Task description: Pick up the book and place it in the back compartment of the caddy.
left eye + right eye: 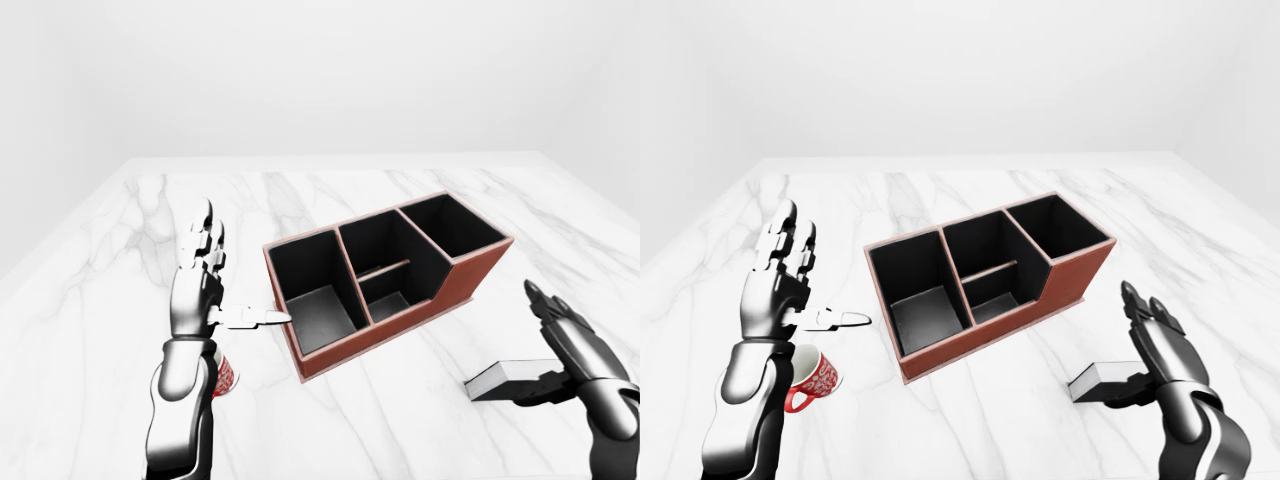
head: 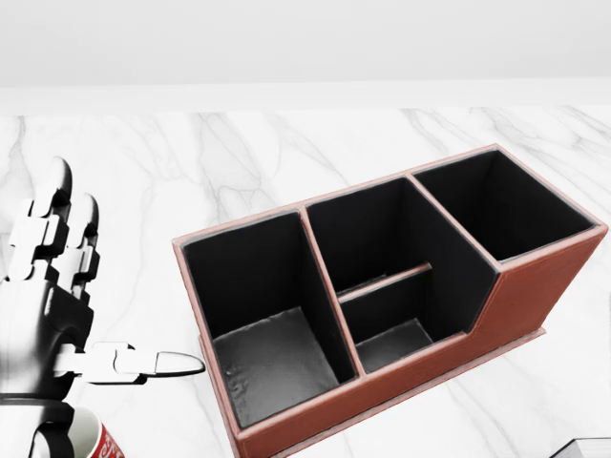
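Book [image 1: 1102, 382] flat on desk [image 1: 90, 290], bottom right in eye views, well apart from caddy [image 1: 385, 280]. Right hand [image 1: 1158, 345] just beside it, fingers spread, thumb at book's edge, no grip. Likely stiff, light, thin; pinch across covers at long edge. Left hand [image 1: 200, 285] spread above mug [image 1: 812, 376]

Our head view looks steeply down and close on the caddy [image 2: 382, 296], cropping our left hand [image 2: 57, 305] at its left edge. Our two eye views sit farther back, looking forward and down across the whole marble table [image 1: 330, 190] toward the pale wall. All three views share caddy and left hand.
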{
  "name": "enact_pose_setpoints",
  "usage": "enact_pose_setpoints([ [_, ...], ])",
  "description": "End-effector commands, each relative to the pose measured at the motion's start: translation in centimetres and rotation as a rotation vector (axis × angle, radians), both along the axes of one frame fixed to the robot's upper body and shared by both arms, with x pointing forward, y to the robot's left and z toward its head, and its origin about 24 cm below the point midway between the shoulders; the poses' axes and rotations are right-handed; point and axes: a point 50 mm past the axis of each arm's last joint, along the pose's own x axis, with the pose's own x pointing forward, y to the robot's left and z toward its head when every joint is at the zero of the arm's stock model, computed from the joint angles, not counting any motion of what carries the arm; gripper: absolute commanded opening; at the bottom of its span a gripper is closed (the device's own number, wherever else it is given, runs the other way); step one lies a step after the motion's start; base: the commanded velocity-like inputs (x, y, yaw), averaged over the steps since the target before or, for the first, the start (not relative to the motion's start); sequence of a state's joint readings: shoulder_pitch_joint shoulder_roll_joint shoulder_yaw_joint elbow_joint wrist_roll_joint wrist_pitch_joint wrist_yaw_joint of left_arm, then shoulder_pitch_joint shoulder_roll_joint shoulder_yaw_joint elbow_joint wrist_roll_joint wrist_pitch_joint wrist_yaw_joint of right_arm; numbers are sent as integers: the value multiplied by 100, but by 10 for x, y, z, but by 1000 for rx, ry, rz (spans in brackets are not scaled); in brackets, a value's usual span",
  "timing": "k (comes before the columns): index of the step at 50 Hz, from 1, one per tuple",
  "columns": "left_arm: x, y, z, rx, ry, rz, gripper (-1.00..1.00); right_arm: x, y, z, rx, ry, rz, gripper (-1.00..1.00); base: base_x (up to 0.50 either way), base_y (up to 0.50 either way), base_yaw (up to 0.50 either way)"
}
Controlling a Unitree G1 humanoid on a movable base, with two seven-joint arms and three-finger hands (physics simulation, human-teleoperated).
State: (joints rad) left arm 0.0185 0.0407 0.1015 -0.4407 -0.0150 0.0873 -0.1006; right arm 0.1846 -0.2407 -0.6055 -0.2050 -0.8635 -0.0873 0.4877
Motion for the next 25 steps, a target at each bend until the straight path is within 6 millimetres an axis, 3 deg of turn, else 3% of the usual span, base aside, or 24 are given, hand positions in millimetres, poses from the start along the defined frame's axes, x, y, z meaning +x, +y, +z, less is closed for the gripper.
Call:
enact_pose_setpoints([
  [1, 0, 0, 0, 2, 1, 0, 100, 0, -4, -2, 0, 7, -12, 100, 0, 0, 0],
  [25, 0, -1, -2, 4, 7, -1, 100, 1, -11, -10, -10, 27, -33, 100, 0, 0, 0],
])
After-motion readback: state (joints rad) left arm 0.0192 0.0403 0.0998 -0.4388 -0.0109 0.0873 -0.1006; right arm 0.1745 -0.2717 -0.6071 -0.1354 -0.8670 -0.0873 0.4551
